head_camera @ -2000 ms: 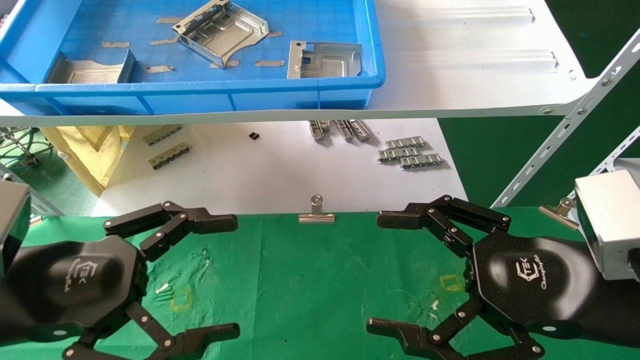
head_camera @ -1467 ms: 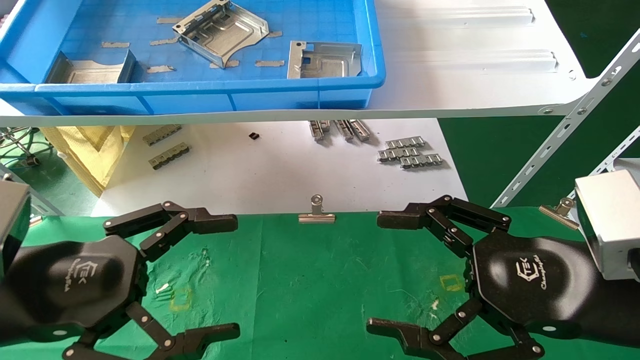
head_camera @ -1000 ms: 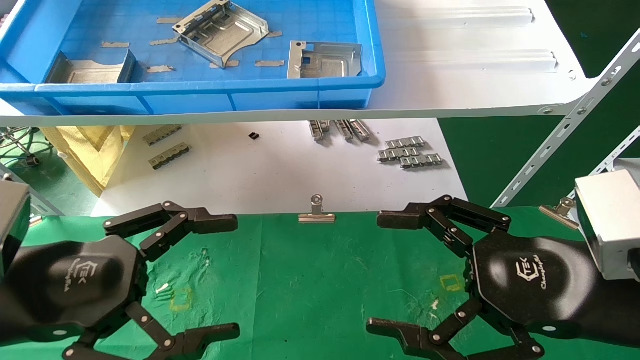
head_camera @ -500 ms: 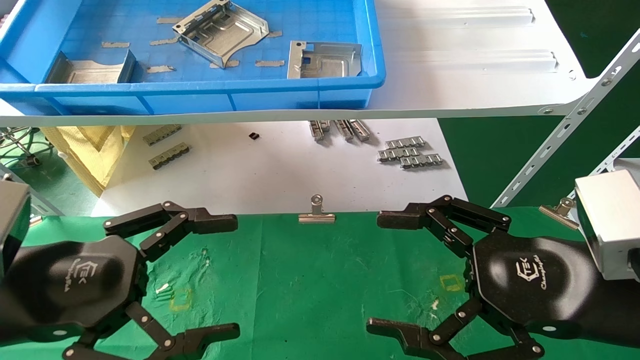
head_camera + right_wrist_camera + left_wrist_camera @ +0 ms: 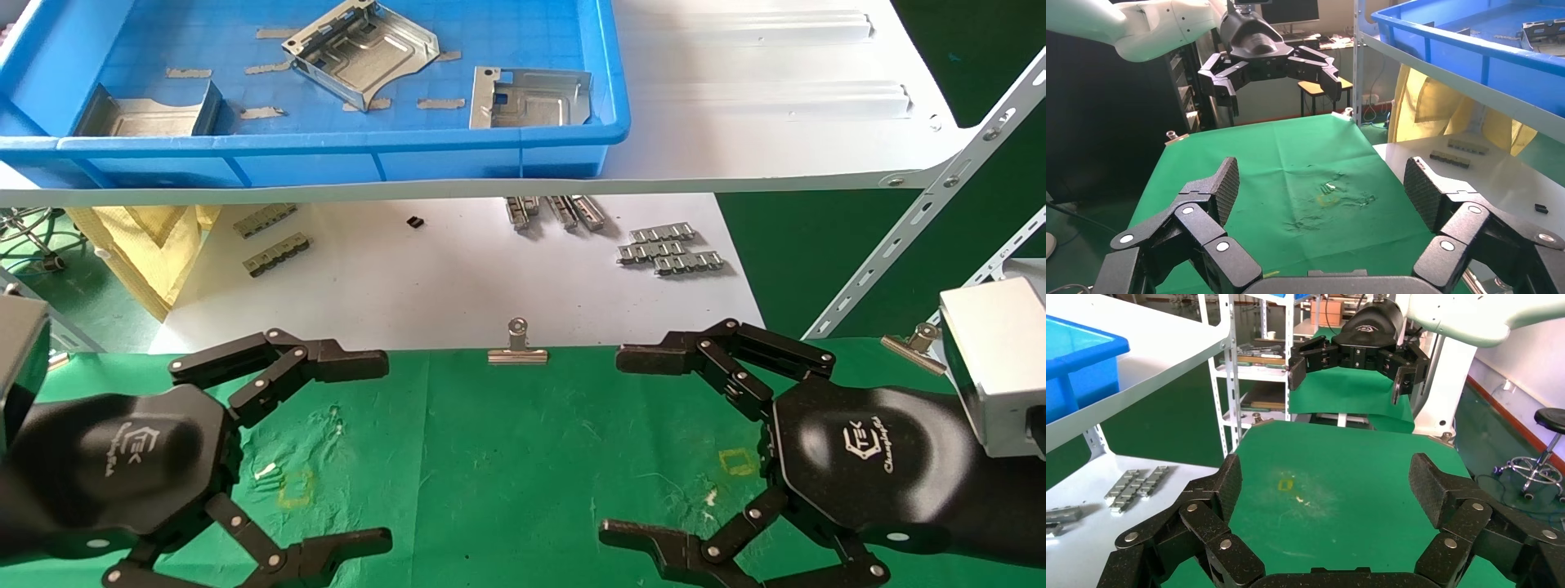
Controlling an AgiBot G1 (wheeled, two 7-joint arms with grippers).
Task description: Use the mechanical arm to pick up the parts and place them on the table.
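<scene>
Head view: both of my grippers hang spread wide and empty over the table (image 5: 507,457), the left gripper (image 5: 327,445) on the near left and the right gripper (image 5: 654,445) on the near right, fingers pointed toward each other across bare green cloth. I read this as a ready pose, with nothing yet picked up; the wide spread suits the broad flanged plates I am to fetch.

The parts sit far from both hands, up in the blue tray (image 5: 327,151) on the white shelf board (image 5: 760,122): one part (image 5: 359,53) tilted at the far middle, a second part (image 5: 531,98) lying at the tray's near right corner, a third part (image 5: 151,114) at its near left. Either arm must rise over the tray's rim to reach them.

Below the shelf, grey linked strips (image 5: 670,247) lie on a white surface, and a binder clip (image 5: 517,347) pins the cloth's far edge.

The left wrist view shows what the head camera cannot: the left fingers (image 5: 1223,490) and the right gripper (image 5: 1358,358) held clear above the cloth, not resting on it. The right wrist view shows the left gripper (image 5: 1269,64) likewise aloft, and a part (image 5: 1543,27) just showing over the tray's rim.
</scene>
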